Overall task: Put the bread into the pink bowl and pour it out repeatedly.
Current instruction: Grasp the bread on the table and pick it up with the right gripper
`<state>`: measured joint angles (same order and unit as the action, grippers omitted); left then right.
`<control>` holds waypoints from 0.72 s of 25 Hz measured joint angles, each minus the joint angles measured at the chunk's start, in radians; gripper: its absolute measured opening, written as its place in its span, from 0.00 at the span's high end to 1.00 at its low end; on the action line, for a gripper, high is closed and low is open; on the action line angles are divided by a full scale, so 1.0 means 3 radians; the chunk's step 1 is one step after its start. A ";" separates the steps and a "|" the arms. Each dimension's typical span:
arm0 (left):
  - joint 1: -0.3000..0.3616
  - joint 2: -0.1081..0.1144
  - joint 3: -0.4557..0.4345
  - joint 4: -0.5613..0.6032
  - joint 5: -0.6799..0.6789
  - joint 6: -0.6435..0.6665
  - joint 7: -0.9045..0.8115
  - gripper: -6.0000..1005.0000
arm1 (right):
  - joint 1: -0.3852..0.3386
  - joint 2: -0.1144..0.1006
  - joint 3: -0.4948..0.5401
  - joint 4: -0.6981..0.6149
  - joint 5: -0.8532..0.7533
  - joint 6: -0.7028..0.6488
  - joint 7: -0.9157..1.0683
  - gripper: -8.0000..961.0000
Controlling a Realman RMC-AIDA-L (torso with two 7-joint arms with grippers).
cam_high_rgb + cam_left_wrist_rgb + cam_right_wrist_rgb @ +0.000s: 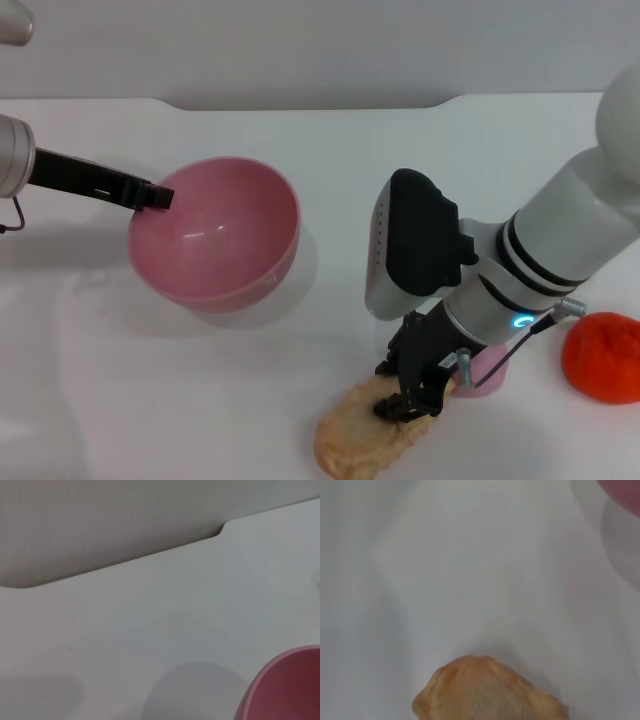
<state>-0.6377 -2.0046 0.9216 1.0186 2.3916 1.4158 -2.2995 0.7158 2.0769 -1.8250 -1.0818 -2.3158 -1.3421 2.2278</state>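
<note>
The bread (365, 432) is lying on the white table (150, 400) in the lower middle of the head view, its long axis going from lower left to upper right. Its lower end is almost touching the bottom edge, and its upper right end is hidden under the right gripper (410, 400). This gripper is coming down on the bread with its dark fingers around it, closing on it. The pink bowl (215, 232) is held up off the table in the upper left part, tilted, its opening facing up and toward the camera. The left gripper (152, 194) is pinching its left rim. An orange thing (603, 357) is lying at the right edge, partly cut off. A small pink thing (485, 372) is mostly hidden behind the right arm. No writing can be read
</note>
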 joint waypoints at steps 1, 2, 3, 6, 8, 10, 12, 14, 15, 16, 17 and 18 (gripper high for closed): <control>0.0000 0.0000 0.0000 0.0000 0.0000 0.0000 0.0000 0.95 | 0.0002 0.0000 -0.0006 0.0000 0.0000 -0.0002 0.0000 0.55; 0.0000 0.0000 0.0000 0.0000 0.0000 0.0000 0.0000 0.95 | 0.0003 0.0000 -0.0011 -0.0001 0.0000 -0.0003 0.0000 0.56; -0.0001 0.0001 0.0000 0.0000 0.0000 0.0000 0.0000 0.95 | 0.0003 0.0000 -0.0013 -0.0001 0.0000 -0.0005 0.0000 0.56; 0.0000 0.0005 0.0000 0.0000 0.0000 0.0000 0.0000 0.95 | 0.0005 0.0000 -0.0015 -0.0002 0.0000 -0.0007 0.0003 0.58; 0.0004 0.0006 0.0000 0.0000 0.0000 0.0000 0.0000 0.95 | 0.0005 0.0000 -0.0016 -0.0003 0.0000 -0.0008 0.0006 0.59; 0.0007 0.0006 0.0000 0.0000 0.0000 0.0003 0.0000 0.95 | 0.0006 0.0000 -0.0016 -0.0004 0.0000 -0.0009 0.0010 0.61; 0.0010 0.0006 0.0000 0.0000 0.0000 0.0009 0.0000 0.95 | 0.0004 0.0000 -0.0016 -0.0005 0.0000 -0.0010 0.0011 0.66; 0.0015 0.0006 0.0000 0.0000 0.0000 0.0015 0.0000 0.95 | 0.0000 0.0000 -0.0016 -0.0008 0.0000 -0.0011 0.0014 0.68; 0.0016 0.0006 0.0000 0.0000 0.0000 0.0016 0.0000 0.95 | -0.0001 0.0000 -0.0016 -0.0008 0.0000 -0.0011 0.0016 0.68; 0.0016 0.0006 0.0000 0.0000 0.0000 0.0017 0.0000 0.95 | -0.0001 0.0000 -0.0016 -0.0007 0.0000 -0.0011 0.0017 0.69; 0.0017 0.0006 0.0000 0.0000 -0.0001 0.0018 0.0000 0.95 | -0.0002 0.0000 -0.0016 -0.0004 0.0000 -0.0011 0.0018 0.70; 0.0017 0.0005 0.0000 0.0000 0.0000 0.0019 0.0000 0.95 | -0.0002 0.0000 -0.0016 -0.0001 0.0001 -0.0010 0.0018 0.71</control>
<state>-0.6327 -2.0030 0.9216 1.0186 2.3915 1.4216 -2.2993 0.7151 2.0770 -1.8297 -1.0821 -2.3155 -1.3451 2.2333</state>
